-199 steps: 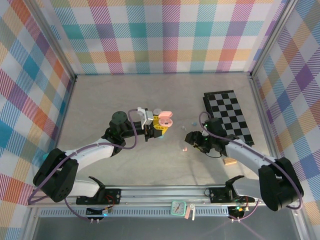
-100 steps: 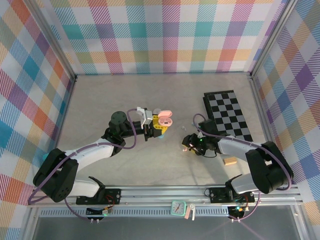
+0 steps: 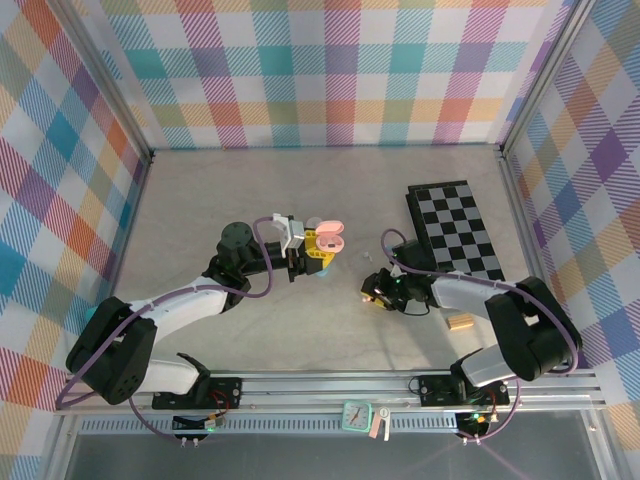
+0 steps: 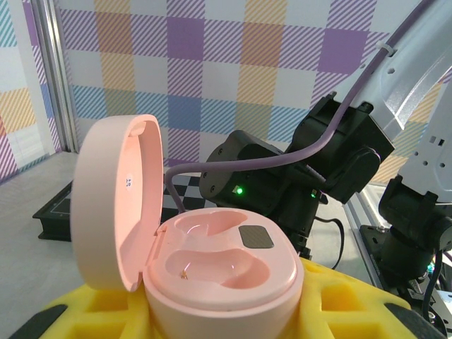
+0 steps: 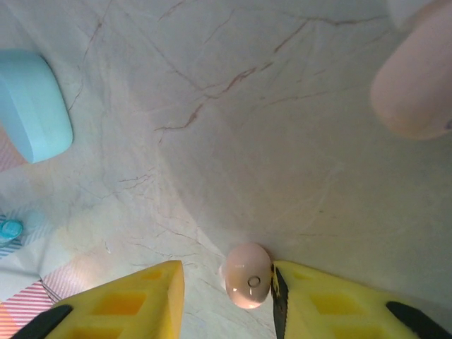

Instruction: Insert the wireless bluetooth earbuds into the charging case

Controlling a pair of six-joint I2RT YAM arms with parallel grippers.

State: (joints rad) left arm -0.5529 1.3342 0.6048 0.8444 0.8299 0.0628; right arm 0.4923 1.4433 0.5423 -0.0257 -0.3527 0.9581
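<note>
Jaws on the right gripper [image 5: 224, 293] now straddle the pink earbud [image 5: 247, 284]. A second ago the gripper sat further right in the top view, by the checkerboard's [image 3: 455, 228] lower corner, with the earbud clear to its lower left. Arm has slid left since. Jaws are spread, nothing pinched yet. Earbud lies on the table [image 5: 282, 106] against the right-hand finger in the wrist view, with a gap on the other side. Left gripper [image 3: 318, 248] unchanged, left of frame centre, jaws pinching the pink case [image 4: 222, 272], lid open, both wells empty. Looks like pre-grasp done; next is close, lift, carry to the case. Off-centre earbud may skid on closing.
</note>
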